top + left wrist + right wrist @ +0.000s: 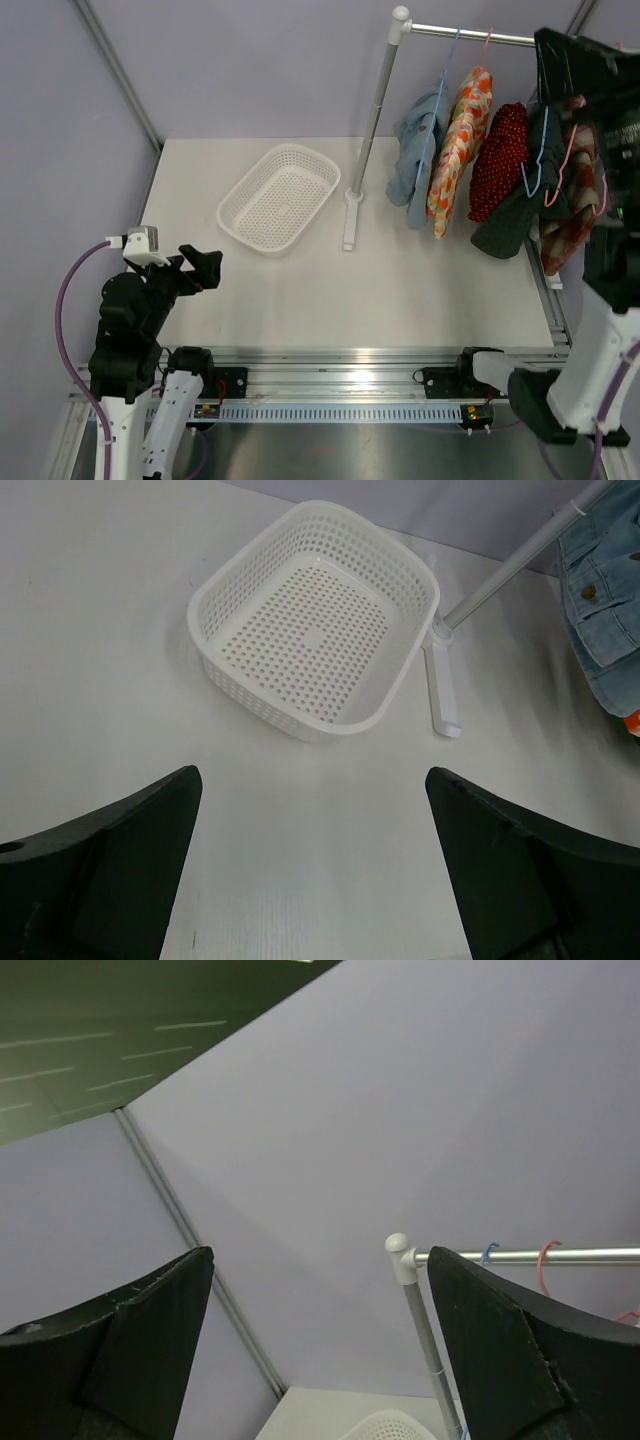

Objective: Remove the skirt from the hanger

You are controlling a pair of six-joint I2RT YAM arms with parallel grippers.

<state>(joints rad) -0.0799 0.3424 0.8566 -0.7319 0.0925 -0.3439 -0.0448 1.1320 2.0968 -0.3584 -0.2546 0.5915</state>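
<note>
Left end effector (312, 780) and right end effector (320, 1256) both spread wide, apparently holding nothing.

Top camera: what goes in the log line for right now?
left gripper open, low over table | right gripper open, raised near rail | clothes all hung, untouched | basket empty

Your white table (430, 290) sits inside pale lilac walls (250, 60), a metal strut (118, 72) running up the corner; overhead, possibly a dark green ceiling (120, 1020).

left claw (310, 774) low, spread; right claw (318, 1253) high, spread
</note>
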